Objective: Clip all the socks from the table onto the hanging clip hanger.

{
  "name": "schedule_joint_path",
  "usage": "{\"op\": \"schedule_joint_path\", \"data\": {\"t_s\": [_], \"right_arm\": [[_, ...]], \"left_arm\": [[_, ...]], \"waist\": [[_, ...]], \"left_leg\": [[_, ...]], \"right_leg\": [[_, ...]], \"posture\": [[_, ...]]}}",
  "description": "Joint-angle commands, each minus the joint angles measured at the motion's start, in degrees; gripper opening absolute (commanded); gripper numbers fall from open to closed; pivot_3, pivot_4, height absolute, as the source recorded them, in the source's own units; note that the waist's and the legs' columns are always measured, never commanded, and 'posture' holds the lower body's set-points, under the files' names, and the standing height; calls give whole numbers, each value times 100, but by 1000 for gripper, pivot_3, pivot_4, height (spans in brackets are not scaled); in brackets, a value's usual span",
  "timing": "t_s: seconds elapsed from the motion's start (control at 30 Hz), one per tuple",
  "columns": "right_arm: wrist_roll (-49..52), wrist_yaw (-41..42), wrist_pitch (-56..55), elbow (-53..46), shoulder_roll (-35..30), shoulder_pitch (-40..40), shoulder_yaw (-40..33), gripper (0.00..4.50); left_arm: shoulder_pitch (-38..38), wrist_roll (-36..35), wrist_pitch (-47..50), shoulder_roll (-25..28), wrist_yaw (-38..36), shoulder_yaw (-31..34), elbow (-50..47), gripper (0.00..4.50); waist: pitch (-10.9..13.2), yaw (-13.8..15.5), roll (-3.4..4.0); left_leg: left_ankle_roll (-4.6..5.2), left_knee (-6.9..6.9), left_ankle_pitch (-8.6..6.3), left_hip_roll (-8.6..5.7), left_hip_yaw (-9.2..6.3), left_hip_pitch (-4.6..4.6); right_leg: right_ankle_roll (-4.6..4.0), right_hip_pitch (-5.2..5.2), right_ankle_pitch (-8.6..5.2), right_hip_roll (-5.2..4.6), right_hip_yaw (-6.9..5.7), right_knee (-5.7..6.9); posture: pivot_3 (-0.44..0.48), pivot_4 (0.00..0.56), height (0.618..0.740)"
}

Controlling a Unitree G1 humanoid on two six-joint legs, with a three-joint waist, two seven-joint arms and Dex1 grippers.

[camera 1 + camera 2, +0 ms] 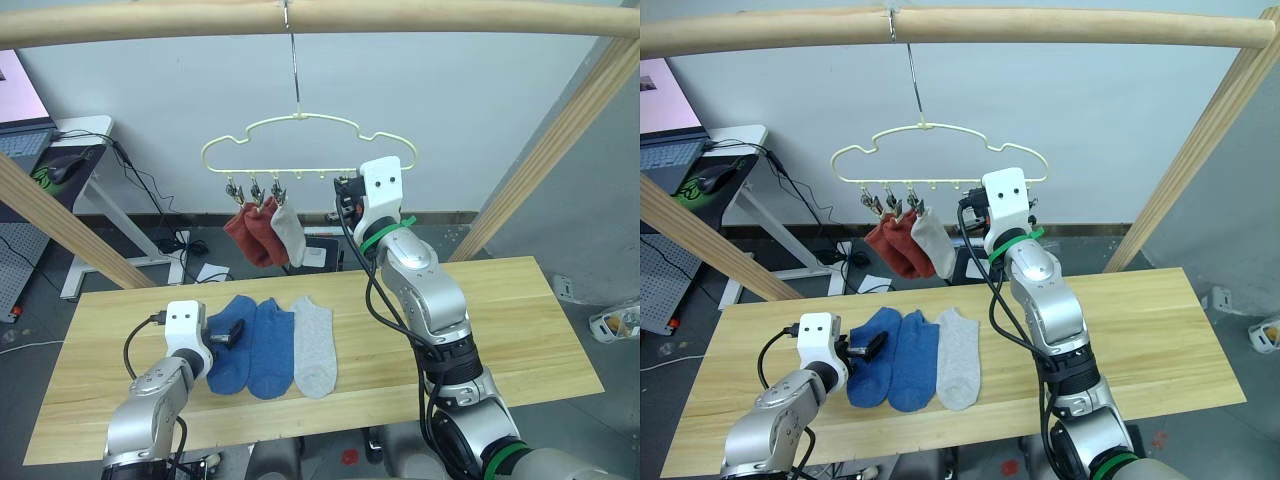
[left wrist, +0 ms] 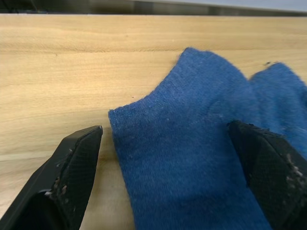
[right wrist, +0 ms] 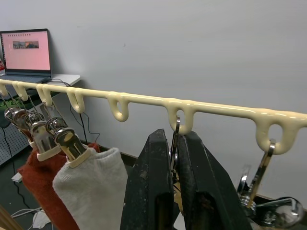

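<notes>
hanging socks (image 1: 262, 232) crowding hanger (image 1: 300, 140), laptop (image 3: 26, 50) behind

– What is seen underneath the things?

– A long table (image 1: 520, 330) of light wood planks is seen, its grain running lengthwise.

– What is laid on it?

– Three ankle socks are laid flat in a row, side by side and touching: a blue sock (image 1: 232, 345) on the robot's left, a second blue sock (image 1: 271, 347) in the middle, and a light grey sock (image 1: 315, 346) on the right. The cuffs are turned toward the far edge.
</notes>
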Motion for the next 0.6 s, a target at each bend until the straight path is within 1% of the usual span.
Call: {"op": "schedule_joint_path", "data": {"t_s": [0.03, 0.13, 0.23, 0.4, 0.43, 0.5, 0.6], "right_arm": [[67, 32, -1, -341, 22, -21, 44, 0], [69, 36, 22, -355, 33, -17, 55, 0], [72, 36, 34, -370, 44, -8, 62, 0], [64, 49, 53, -397, 54, 18, 90, 0], [60, 49, 56, -406, 55, 27, 96, 0], [53, 45, 62, -427, 58, 47, 113, 0], [53, 46, 58, -447, 53, 81, 130, 0]], "left_arm": [[-68, 134, -31, -6, 39, -31, 201, 4475], [-149, 202, -23, -7, 38, -28, 370, 3864], [-163, 220, 51, -34, 53, -4, 405, 3056], [-149, 200, 15, -88, 70, 76, 412, 1831], [-140, 181, -15, -98, 75, 114, 394, 1644], [-109, 150, -30, -94, 69, 170, 336, 1098], [90, 123, -43, -51, 42, 282, 143, 286]], "waist": [[0, -2, 1], [3, -3, 5], [3, -7, 5], [4, -7, 6], [4, -8, 7], [4, -8, 7], [4, -9, 7]], "left_leg": [[0, -1, 0, 0, 0, 0], [0, -2, 0, 1, 0, 1], [0, -2, 0, 1, 2, 2], [0, -3, 0, 0, 2, 2], [0, -3, 0, 0, 2, 1], [0, -4, 0, 0, 2, 1], [0, -5, 0, 1, 3, 1]], "right_leg": [[0, 0, 0, 0, 1, -1], [0, 0, 0, 0, 0, 0], [0, 1, 0, -1, 2, 0], [0, 0, 0, -2, 2, -3], [0, 0, 0, -2, 2, -3], [1, 0, 0, -3, 3, -4], [1, 0, -1, -3, 3, -5]], "posture": [[-99, 273, 740], [-99, 273, 740], [-103, 270, 740], [-105, 267, 740], [-105, 266, 740], [-106, 265, 740], [-102, 264, 740]]}}
